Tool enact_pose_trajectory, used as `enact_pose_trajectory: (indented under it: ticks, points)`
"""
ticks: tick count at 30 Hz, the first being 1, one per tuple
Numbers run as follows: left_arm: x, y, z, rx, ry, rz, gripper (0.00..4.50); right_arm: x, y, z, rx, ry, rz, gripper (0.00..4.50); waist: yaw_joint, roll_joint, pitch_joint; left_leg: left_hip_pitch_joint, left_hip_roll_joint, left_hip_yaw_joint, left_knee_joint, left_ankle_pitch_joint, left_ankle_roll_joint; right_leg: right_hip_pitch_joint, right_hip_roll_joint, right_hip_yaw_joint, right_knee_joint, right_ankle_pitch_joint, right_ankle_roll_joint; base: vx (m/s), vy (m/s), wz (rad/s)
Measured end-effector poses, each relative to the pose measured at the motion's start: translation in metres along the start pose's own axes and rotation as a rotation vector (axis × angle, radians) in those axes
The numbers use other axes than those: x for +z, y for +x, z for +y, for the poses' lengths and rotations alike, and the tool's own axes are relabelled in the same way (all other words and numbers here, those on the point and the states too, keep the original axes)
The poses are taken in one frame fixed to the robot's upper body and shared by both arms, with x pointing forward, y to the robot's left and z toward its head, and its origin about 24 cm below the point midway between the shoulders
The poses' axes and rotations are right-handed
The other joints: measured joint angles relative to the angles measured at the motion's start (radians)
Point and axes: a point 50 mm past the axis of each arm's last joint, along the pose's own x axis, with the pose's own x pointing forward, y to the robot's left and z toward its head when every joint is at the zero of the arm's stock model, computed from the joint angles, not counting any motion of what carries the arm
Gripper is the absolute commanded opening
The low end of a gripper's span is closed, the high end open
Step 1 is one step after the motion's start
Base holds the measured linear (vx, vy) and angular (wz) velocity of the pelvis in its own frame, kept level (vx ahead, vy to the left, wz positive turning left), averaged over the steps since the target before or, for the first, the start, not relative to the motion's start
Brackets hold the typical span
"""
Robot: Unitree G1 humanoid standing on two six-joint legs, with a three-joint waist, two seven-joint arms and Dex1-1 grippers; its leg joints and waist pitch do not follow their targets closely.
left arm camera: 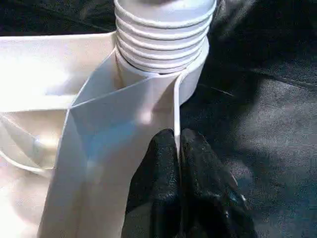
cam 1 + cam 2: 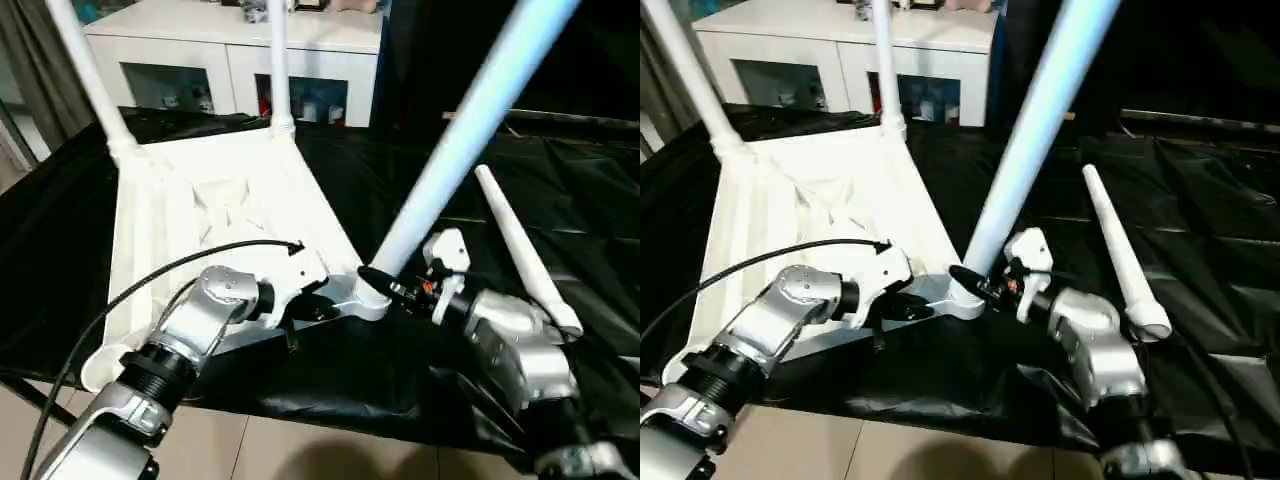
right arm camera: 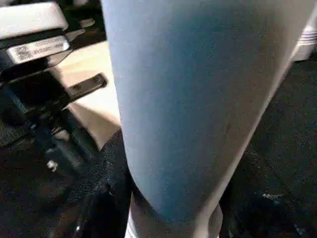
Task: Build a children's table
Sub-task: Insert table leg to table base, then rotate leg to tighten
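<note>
The chief risk here is cross-threading: the third leg (image 2: 470, 130) leans markedly toward the robot's right where the two legs already standing at the far corners, the far-left leg (image 2: 90, 75) and the far-right leg (image 2: 278, 60), rise nearly straight, so if it is turned on at that slant its ribbed foot may bind in the near corner socket (image 1: 163, 64) or sit crooked. A second risk is the upturned tabletop (image 2: 170, 210) sliding on the slick black cloth of the work table (image 2: 420, 380) under the twisting load, since what restrains it is a thin pinch on one rib. That pinch belongs to the left gripper (image 1: 177, 148), whose black fingers are squeezed almost together with a thin upright rib of the tabletop's underside between them, just beside the socket; the left forearm reaches in from the near-left edge of the cloth, wrist bent inward across the tabletop's near rim. The right gripper (image 2: 378, 281) comes in from the near right with its fingers about half apart around the base of the slanted leg, and the leg looks held, though the wrist view sits too close to show both contact faces for certain. The fourth leg (image 2: 525, 255) lies loose on the cloth just beyond the right wrist, close enough that a wide sweep of the forearm could knock it rolling.
</note>
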Motion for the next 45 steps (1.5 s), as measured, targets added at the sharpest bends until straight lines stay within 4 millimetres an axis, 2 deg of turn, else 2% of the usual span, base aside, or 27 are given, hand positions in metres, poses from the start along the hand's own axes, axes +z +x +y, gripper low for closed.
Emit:
enact_pose_trajectory:
  ticks: [8,20,23,34,39,42,44,45]
  points:
    - [-0.001,-0.003,-0.002,-0.04,0.02,0.0,0.0,0.004,0.0,-0.001,0.102,-0.032,0.064,1.91,0.014,-0.003,-0.001,0.0,0.0,0.0,0.0,0.0,0.0,0.0,0.0,0.0,0.0,-0.001,0.001,0.0,0.0,0.0]
    - [-0.007,-0.015,-0.007,-0.146,0.064,0.02,0.0,0.002,-0.002,0.008,0.253,-0.001,0.089,1.91,0.022,-0.005,-0.003,0.001,0.0,0.002,0.0,0.0,0.0,0.002,-0.002,0.001,0.0,-0.002,0.003,0.0,0.0,0.0]
    - [-0.007,-0.016,-0.009,-0.175,0.071,0.025,0.0,0.001,-0.005,0.01,0.293,-0.005,0.098,1.91,0.024,-0.006,-0.003,0.007,0.0,0.003,0.0,0.0,0.0,0.006,-0.003,0.001,-0.001,-0.003,0.004,0.0,0.0,0.0]
    - [-0.009,-0.014,-0.011,-0.184,0.077,0.029,0.0,-0.003,-0.007,0.012,0.3,-0.008,0.096,1.91,0.025,-0.008,-0.004,0.011,0.0,0.001,-0.001,0.0,0.0,0.011,-0.003,0.002,-0.002,-0.005,0.007,0.0,0.0,0.0]
    - [-0.011,-0.014,-0.009,-0.163,0.073,0.04,0.0,-0.01,0.002,0.01,0.291,0.0,0.059,1.91,0.012,-0.012,-0.007,0.016,0.0,-0.001,-0.002,0.0,0.0,0.014,-0.003,0.001,-0.002,-0.005,0.007,0.0,0.0,0.0]
    - [-0.013,-0.015,-0.007,-0.138,0.071,0.05,0.0,-0.013,0.008,0.008,0.268,0.006,0.04,1.91,0.001,-0.011,-0.007,0.017,0.0,-0.007,-0.003,0.0,0.0,0.019,-0.003,-0.007,-0.011,-0.005,0.007,0.0,0.0,0.0]
    - [-0.016,-0.016,-0.005,-0.113,0.054,0.055,0.0,-0.016,0.014,0.008,0.235,0.017,0.027,1.91,-0.017,-0.004,-0.003,0.022,0.001,-0.019,-0.005,-0.001,0.001,0.027,-0.004,-0.026,-0.032,-0.005,0.007,-0.079,0.022,-0.07]
    - [-0.017,-0.016,-0.003,-0.095,0.044,0.058,0.0,-0.017,0.018,0.007,0.21,0.019,0.024,1.91,-0.026,-0.001,0.0,0.027,0.002,-0.026,-0.007,-0.001,0.001,0.036,-0.004,-0.041,-0.046,-0.005,0.007,-0.075,0.028,-0.11]
